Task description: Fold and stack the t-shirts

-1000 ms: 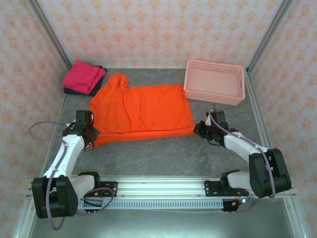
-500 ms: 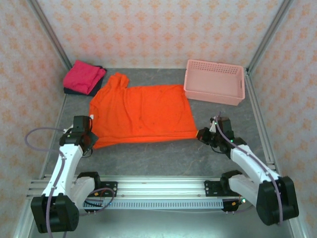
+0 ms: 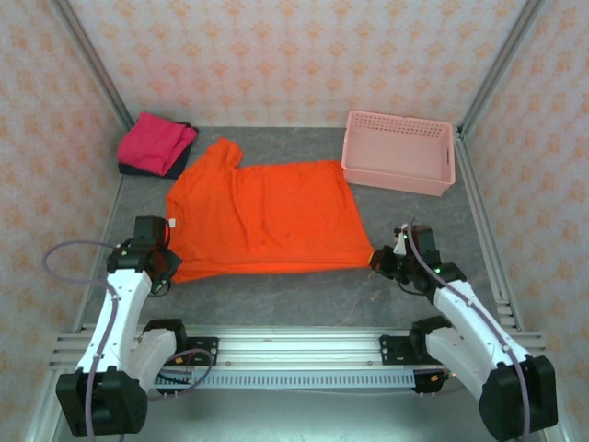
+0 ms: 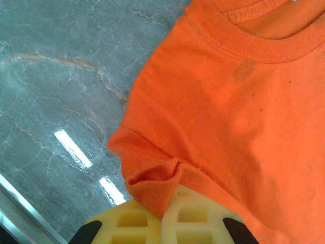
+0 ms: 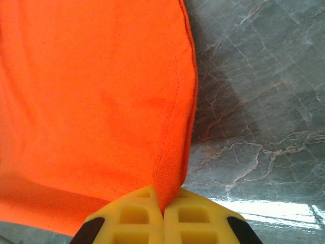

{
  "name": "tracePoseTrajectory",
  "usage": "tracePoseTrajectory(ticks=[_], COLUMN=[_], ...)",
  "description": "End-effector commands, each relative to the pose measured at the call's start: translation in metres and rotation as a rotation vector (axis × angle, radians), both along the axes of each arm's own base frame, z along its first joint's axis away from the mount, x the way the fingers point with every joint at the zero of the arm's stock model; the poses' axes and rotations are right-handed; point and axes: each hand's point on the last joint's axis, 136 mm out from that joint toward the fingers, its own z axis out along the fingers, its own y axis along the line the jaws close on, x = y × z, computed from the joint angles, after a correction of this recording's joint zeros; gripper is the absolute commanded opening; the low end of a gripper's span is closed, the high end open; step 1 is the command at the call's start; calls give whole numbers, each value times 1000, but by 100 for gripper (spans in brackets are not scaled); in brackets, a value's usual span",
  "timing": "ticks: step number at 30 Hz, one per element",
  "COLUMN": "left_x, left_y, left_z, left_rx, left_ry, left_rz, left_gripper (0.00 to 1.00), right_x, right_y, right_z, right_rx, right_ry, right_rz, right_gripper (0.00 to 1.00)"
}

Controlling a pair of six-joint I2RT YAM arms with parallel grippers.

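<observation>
top view: the orange t-shirt (image 3: 262, 216) lies spread on the table (image 3: 304, 299), stretched between the two grippers. the left gripper (image 3: 168, 266) is clenched on its near shoulder corner and the right gripper (image 3: 376, 261) on its near hem corner. far ahead of the left gripper, the magenta t-shirt (image 3: 158, 138) sits folded on the dark navy t-shirt (image 3: 136, 168). the pink basket (image 3: 398, 178) stands ahead of the right gripper.

left wrist view: the yellow pads (image 4: 129, 222) pinch a small bunched fold of orange cloth, with the collar ahead and to the right. the bite looks shallow, so a sharp tug could slip it free.

right wrist view: the pads (image 5: 132, 216) grip the stitched hem edge, and the cloth runs ahead and leftward. if the arms lift unevenly or pull apart, the fold could skew or a corner could drop.
</observation>
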Motion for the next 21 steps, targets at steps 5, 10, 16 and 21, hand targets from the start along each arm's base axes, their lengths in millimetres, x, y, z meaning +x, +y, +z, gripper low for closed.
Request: tracePoseTrajectory(ticks=[5, 10, 16, 21], left_x=[20, 40, 75, 94], left_y=[21, 32, 32, 33], left_z=[30, 35, 36, 33], left_rx=[102, 169, 161, 180], left_ry=[-49, -16, -28, -4], left_rz=[41, -6, -44, -79], left_gripper=[0, 0, 0, 0], right_x=[34, 61, 91, 115], right_y=[-1, 5, 16, 27], right_z=[27, 39, 34, 31], right_rx=[-29, -38, -40, -40], right_ry=[-85, -95, -60, -57], right_rz=[-27, -13, 3, 14], right_gripper=[0, 0, 0, 0])
